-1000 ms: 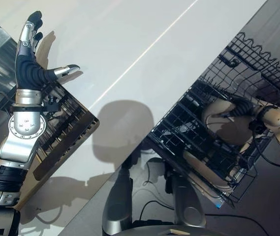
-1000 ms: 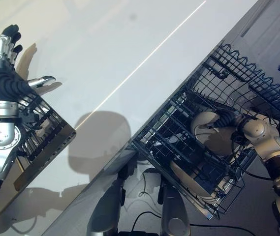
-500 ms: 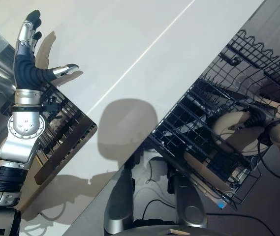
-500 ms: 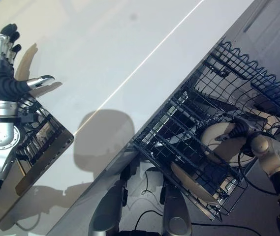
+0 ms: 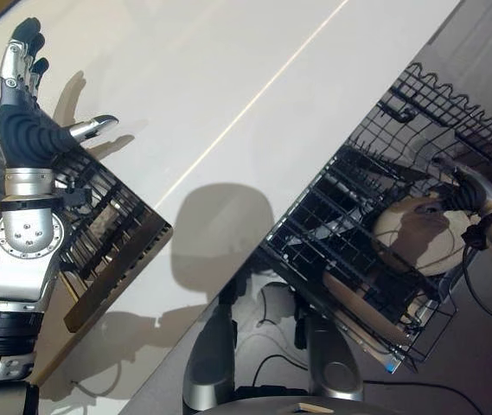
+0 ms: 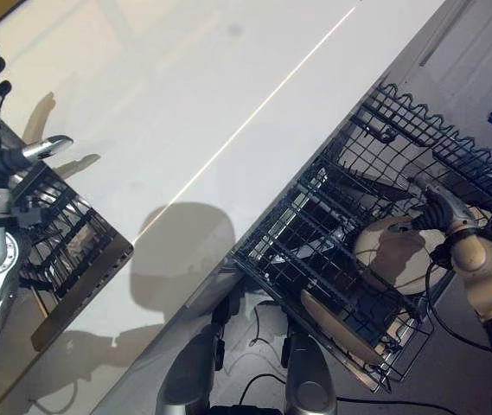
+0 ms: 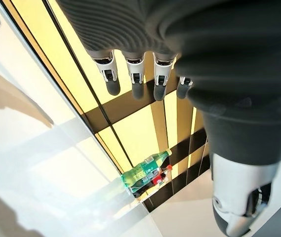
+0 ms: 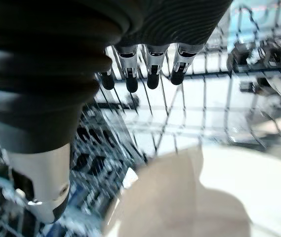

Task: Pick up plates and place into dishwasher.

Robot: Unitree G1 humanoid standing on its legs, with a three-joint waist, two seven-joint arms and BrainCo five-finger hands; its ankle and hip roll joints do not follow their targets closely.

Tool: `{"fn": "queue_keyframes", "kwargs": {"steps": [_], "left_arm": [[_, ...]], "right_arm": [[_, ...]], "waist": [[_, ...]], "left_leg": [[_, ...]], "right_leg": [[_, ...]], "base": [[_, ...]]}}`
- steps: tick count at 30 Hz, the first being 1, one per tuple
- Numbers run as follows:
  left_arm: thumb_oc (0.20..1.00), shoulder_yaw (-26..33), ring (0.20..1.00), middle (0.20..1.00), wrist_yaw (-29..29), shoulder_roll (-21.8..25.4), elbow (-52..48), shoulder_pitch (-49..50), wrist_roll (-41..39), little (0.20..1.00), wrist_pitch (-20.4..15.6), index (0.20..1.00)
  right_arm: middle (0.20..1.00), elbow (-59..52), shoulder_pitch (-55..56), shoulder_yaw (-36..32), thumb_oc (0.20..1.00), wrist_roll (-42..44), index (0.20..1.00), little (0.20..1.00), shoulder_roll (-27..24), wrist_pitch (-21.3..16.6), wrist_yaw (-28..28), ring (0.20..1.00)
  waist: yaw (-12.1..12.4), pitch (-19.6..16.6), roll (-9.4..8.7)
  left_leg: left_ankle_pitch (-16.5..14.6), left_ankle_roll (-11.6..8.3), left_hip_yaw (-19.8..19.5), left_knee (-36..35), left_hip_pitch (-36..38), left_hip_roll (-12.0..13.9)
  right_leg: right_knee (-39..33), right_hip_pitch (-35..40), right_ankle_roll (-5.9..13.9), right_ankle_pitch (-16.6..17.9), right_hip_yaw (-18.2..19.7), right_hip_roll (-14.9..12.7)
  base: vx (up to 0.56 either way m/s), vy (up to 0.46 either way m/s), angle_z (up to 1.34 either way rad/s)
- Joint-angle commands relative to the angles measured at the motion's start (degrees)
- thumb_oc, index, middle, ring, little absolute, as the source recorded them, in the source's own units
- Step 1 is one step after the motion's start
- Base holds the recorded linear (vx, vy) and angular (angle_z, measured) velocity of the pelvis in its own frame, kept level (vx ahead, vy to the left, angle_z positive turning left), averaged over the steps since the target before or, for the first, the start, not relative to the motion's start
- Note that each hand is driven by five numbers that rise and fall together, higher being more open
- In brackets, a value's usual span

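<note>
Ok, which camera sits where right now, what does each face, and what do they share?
Left eye view: head, looking down; left hand raised open over the dish rack, right hand at the wire basket.
Right eye view: same scene, slightly offset; plate in the basket.
Left wrist view: along the left hand's straight fingers toward a green bottle.
Right wrist view: along the right hand's fingers over the plate and basket wires.
Shared by the eye views and right wrist view only: plate and basket.

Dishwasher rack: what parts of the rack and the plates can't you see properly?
- Lower plate: in the eye views the dishwasher rack wires cross it, hiding its face.
- Upper plate: its far edge sits behind the right hand; touching or apart, cannot tell.
- Right wrist view: the plate runs off the edge, and the wires are blurred.
</note>
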Motion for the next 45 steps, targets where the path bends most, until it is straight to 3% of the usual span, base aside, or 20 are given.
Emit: {"fn": "queue_keyframes", "kwargs": {"steps": [1,3,7,12,17,22,31,38,45], "left_arm": [[1.0,4.1,1.0,1.0,-0.6,-2.5,-2.0,4.8,-0.5,1.0,-3.2,1.0],[1.0,5.5,1.0,1.0,-1.8,-4.9,-2.0,7.1,0.0,1.0,-4.4,1.0],[1.0,7.2,1.0,1.0,-3.5,-8.4,-2.4,10.3,0.9,1.0,-5.4,1.0],[1.0,8.5,1.0,1.0,-5.5,-10.2,-2.8,12.9,0.5,1.0,-4.7,1.0],[1.0,9.1,1.0,1.0,-6.1,-12.0,-2.9,15.3,0.3,1.0,-4.2,1.0],[1.0,8.6,1.0,1.0,-4.9,-13.5,-3.9,16.8,0.0,1.0,-2.7,1.0],[1.0,6.5,1.0,1.0,-2.8,-15.7,-5.4,18.5,-1.1,1.0,-1.5,1.0],[1.0,0.4,1.0,1.0,1.6,-15.0,-5.1,12.5,-2.7,1.0,-2.1,1.0],[1.0,-2.4,1.0,1.0,3.8,-15.4,-5.7,10.7,-3.0,1.0,-2.4,1.0]], "right_arm": [[1.0,-6.3,2.9,-3.9,1.0,1.8,1.0,1.0,1.8,-1.9,-11.7,1.0],[1.0,-9.8,6.5,-8.1,1.0,3.7,1.0,1.0,6.9,-4.7,-17.3,1.0],[1.0,-12.8,11.2,-11.2,1.0,4.7,1.0,1.0,14.3,-6.0,-24.1,1.0],[1.0,-13.3,14.6,-12.9,1.0,6.0,1.0,1.0,19.2,-5.8,-28.5,1.0],[1.0,-13.6,17.5,-13.3,1.0,9.0,1.0,1.0,23.6,-6.8,-34.5,1.0],[1.0,-11.9,18.0,-13.4,1.0,12.8,1.0,1.0,23.8,-6.8,-35.3,1.0],[1.0,-7.3,17.1,-11.7,1.0,19.6,1.0,1.0,24.3,-11.0,-41.3,1.0],[1.0,-4.5,12.3,-9.3,1.0,23.7,1.0,1.0,22.8,-14.3,-44.9,1.0],[1.0,3.7,9.4,-9.5,1.0,35.1,1.0,1.0,21.8,-17.0,-39.5,1.0]], "waist": [[-1.7,-7.9,-2.49],[-2.1,-8.9,-2.18],[-2.6,-11.0,-1.57],[-3.0,-13.5,-0.74],[-3.8,-15.0,1.29],[-4.4,-14.7,4.09],[-4.3,-13.2,7.36],[-8.0,-8.4,10.11],[-9.8,-5.1,12.88]], "left_leg": [[-2.6,2.01,2.4,4.2,-2.1,-0.8],[-3.0,2.14,2.7,4.2,-1.5,-0.8],[-3.5,2.35,3.1,3.7,0.1,-1.0],[-3.9,2.32,3.7,2.6,2.2,-0.9],[-4.1,2.06,4.5,2.2,3.6,-0.9],[-4.5,1.89,4.8,3.7,3.5,-1.5],[-4.8,1.67,4.1,7.6,1.5,-2.5],[-4.7,0.79,10.9,14.8,-3.6,-0.1],[-4.0,0.68,13.0,18.0,-5.7,-0.9]], "right_leg": [[-1.7,1.5,0.99,-0.5,1.1,-1.4],[-2.0,2.0,1.08,-0.5,1.4,-1.2],[-2.8,3.3,1.26,-0.6,2.0,-1.1],[-4.3,5.2,1.58,-0.5,2.7,-1.4],[-4.5,5.8,1.92,-0.7,3.6,-2.2],[-3.0,5.0,1.92,-1.4,4.1,-3.3],[-0.2,3.2,1.45,-2.3,4.2,-4.2],[3.8,-2.6,0.12,-2.6,3.5,-5.9],[7.2,-6.3,0.0,-3.2,5.8,-7.2]], "base": [[0.03,0.051,0.03],[0.04,0.069,-0.01],[0.05,0.077,-0.09],[0.05,0.073,-0.09],[0.01,0.112,-0.08],[-0.03,0.141,-0.1],[-0.01,0.051,-0.05],[-0.16,0.108,0.02],[-0.06,0.139,-0.05]]}}
